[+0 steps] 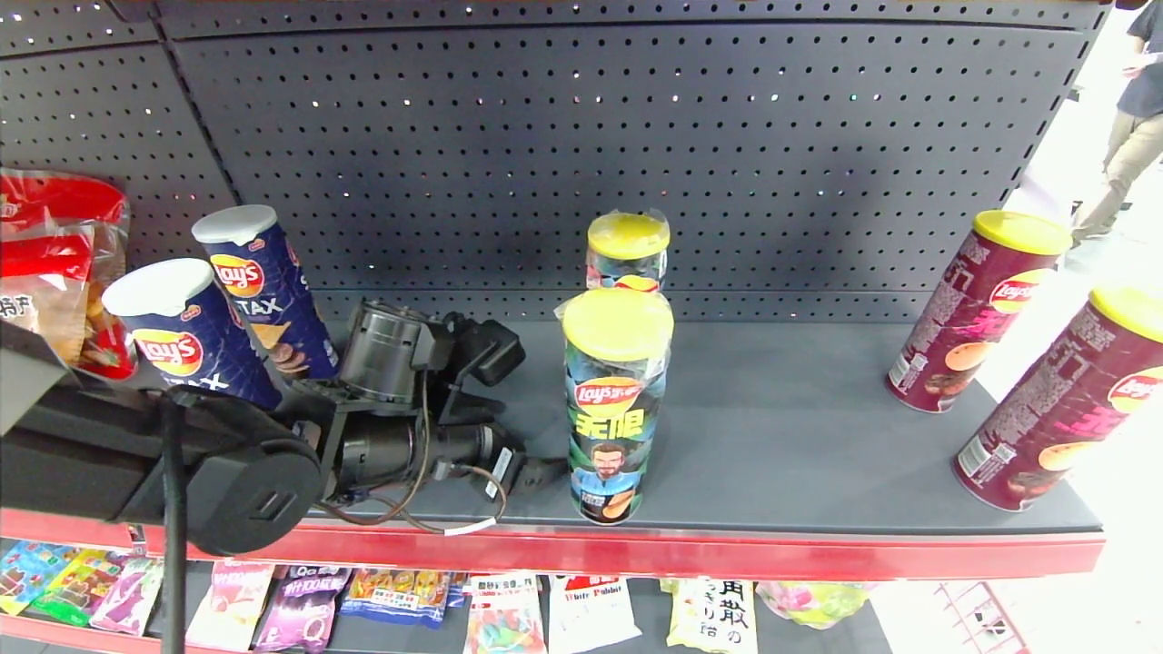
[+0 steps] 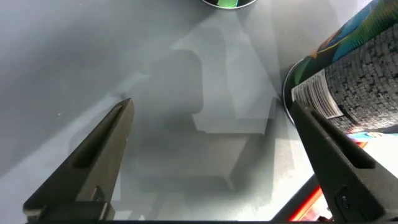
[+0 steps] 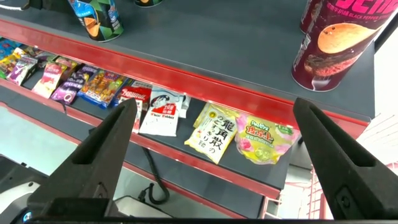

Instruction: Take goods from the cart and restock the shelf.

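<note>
Grey shelf (image 1: pixel 800 427) restock: held left gripper (image 2: pixel 211 106) and right gripper (image 3: pixel 214 102) spread, empty; judged chip can (image 1: pixel 613 409) light, stiff, slick, best pinched mid-body.

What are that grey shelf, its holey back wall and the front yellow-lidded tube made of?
Shelf: likely painted metal, matt grey, with a red front lip. Back wall: perforated sheet metal, probably. Tube: probably printed cardboard under glossy wrap; yellow lid looks plastic.

Left gripper (image 2: pixel 211 104), fingers spread wide, over the flat grey shelf surface (image 2: pixel 74 50); one finger just beside the blue-green printed cylindrical chip can (image 2: pixel 354 81).
</note>
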`<state>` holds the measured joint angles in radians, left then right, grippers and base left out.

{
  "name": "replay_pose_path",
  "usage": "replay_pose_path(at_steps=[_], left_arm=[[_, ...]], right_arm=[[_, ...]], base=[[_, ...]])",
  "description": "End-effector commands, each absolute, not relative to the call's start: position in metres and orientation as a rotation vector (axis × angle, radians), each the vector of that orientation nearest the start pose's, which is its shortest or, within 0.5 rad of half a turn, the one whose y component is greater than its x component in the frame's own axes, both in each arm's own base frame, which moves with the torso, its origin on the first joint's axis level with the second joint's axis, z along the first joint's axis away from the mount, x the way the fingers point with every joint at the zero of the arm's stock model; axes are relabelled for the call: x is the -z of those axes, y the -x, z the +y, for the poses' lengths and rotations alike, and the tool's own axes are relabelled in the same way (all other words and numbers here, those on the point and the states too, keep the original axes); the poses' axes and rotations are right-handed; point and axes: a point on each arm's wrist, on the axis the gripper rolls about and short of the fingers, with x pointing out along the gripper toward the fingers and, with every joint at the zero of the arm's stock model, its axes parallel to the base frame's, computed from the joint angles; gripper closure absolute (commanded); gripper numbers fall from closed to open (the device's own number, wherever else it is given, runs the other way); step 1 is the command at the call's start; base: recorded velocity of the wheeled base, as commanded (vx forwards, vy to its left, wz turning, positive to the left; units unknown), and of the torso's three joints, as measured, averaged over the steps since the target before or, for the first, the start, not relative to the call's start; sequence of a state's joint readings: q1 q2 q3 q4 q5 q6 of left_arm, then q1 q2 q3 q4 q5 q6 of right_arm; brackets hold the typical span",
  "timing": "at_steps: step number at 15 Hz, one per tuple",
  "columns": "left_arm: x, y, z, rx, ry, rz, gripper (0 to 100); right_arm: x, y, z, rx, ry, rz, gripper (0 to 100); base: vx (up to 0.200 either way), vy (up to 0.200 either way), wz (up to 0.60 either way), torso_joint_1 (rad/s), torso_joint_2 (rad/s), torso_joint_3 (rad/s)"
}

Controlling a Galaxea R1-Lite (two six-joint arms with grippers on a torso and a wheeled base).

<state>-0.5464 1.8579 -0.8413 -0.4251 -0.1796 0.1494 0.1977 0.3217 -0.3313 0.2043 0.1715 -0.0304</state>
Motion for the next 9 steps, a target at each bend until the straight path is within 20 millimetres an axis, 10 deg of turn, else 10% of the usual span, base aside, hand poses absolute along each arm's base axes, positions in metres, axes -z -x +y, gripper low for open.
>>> replay_pose_path(at_steps=[1,9], left_arm=[[-0.1224,-0.2771,-0.1731,0.748,-0.248,0.539,0],[-0.1223,-0.2679,-0.1663,0.763,-0.244,0.553,0]], right_arm=[[-0.1523,0.0102,0.0019,-0.372,0.033,0.195,0],[-0.1523,0.0107,0.0018,-0.371,0.033,0.192,0]], base=[[0.0,0.0,0.0,0.0,0.0,0.0],[0.0,0.0,0.0,0.0,0.0,0.0]])
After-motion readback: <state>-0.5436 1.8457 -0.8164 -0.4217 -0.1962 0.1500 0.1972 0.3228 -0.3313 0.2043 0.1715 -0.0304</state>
